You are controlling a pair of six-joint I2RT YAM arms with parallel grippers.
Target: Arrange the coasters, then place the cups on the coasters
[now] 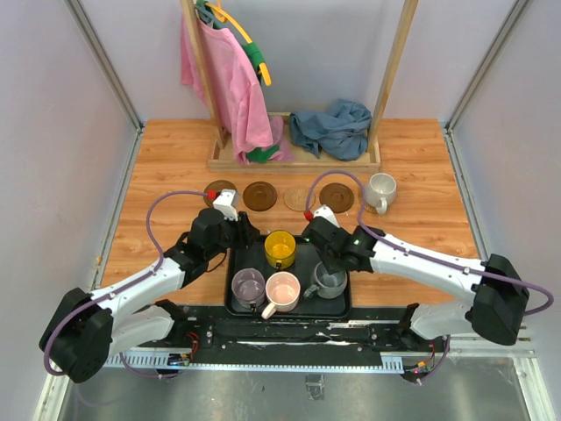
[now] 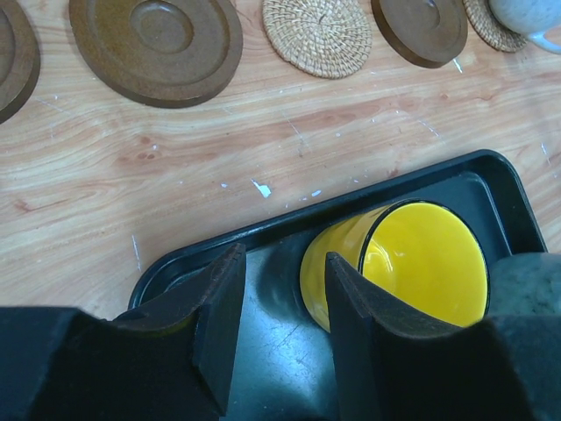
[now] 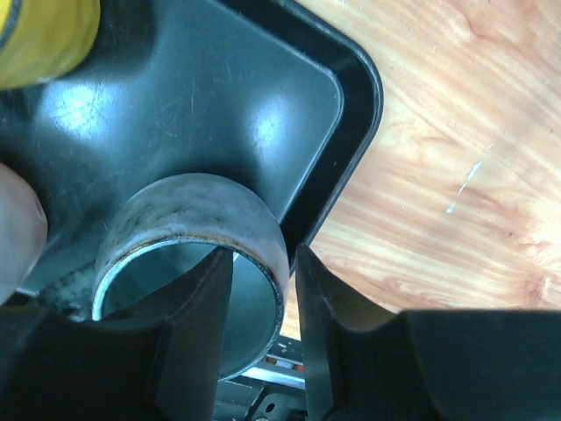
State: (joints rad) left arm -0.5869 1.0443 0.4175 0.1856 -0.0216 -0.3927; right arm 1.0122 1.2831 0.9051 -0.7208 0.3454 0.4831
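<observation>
Three dark brown coasters point(image 1: 220, 190) point(image 1: 259, 196) point(image 1: 337, 197) and a tan woven one point(image 1: 299, 199) lie in a row behind the black tray point(image 1: 233, 263). The white cup point(image 1: 380, 190) stands at the row's right end on a tan coaster point(image 2: 486, 26). In the tray are the yellow cup point(image 1: 280, 248), purple cup point(image 1: 248, 285), pink cup point(image 1: 282, 289) and grey cup point(image 1: 330, 281). My left gripper point(image 2: 280, 324) is open over the tray's left corner, its right finger beside the yellow cup point(image 2: 412, 263). My right gripper point(image 3: 263, 263) is open, straddling the grey cup's point(image 3: 193, 210) wall.
A wooden rack point(image 1: 298, 158) with a pink shirt point(image 1: 230, 88) and a crumpled blue cloth point(image 1: 333, 130) stands at the back of the table. White walls close in the left and right sides. The tray's raised rim point(image 3: 359, 96) runs close to the grey cup.
</observation>
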